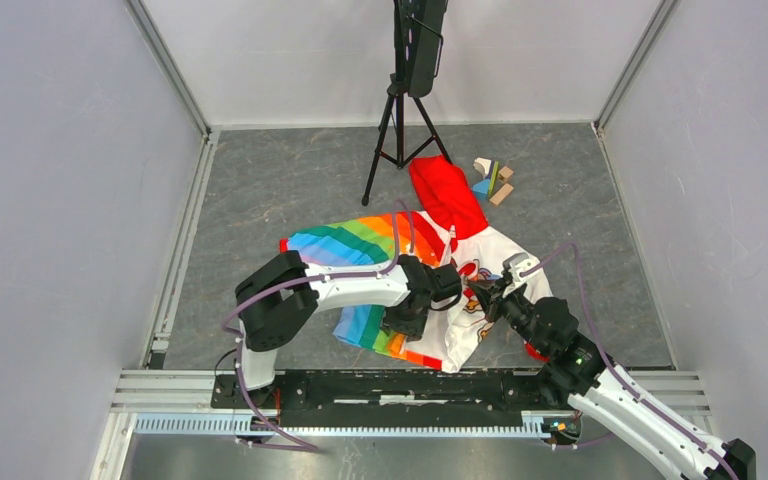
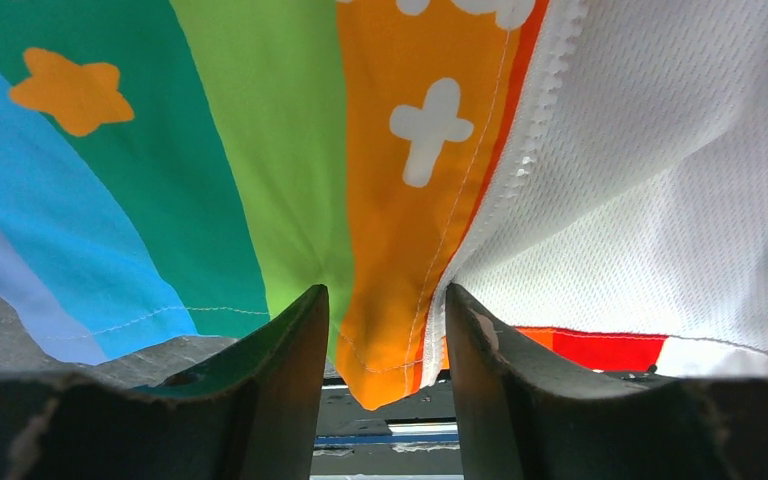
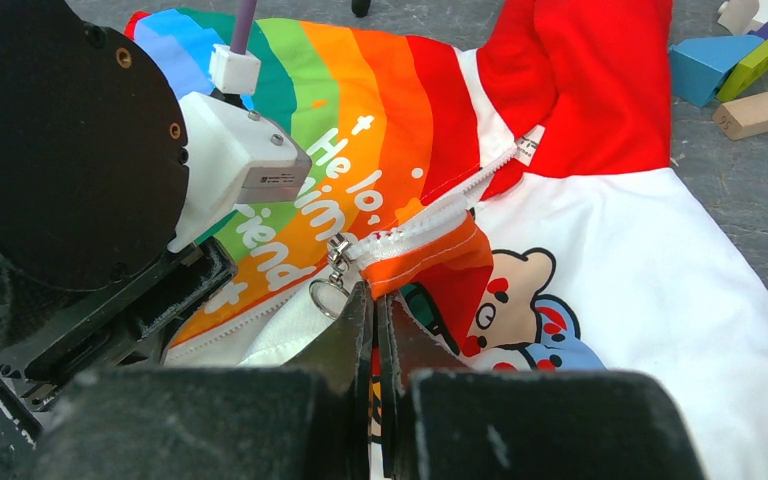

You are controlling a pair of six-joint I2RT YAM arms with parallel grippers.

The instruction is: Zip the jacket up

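Left gripper (image 2: 385,300): jaws closing on the jacket (image 1: 360,242) at its near hem, on the orange stripe beside the zipper (image 3: 430,215). Right gripper (image 3: 375,305): jaws pressed together on a fabric fold just right of the slider (image 3: 340,250). Jacket lies mid-table (image 1: 280,180), hood far. Open room to the left; blocks (image 1: 495,180) and tripod (image 1: 400,130) far.

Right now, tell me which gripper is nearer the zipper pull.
Right. The right gripper sits just beside the zipper pull, its tips nearly touching it. The left gripper is closing on the rainbow hem of the jacket, away from the pull.
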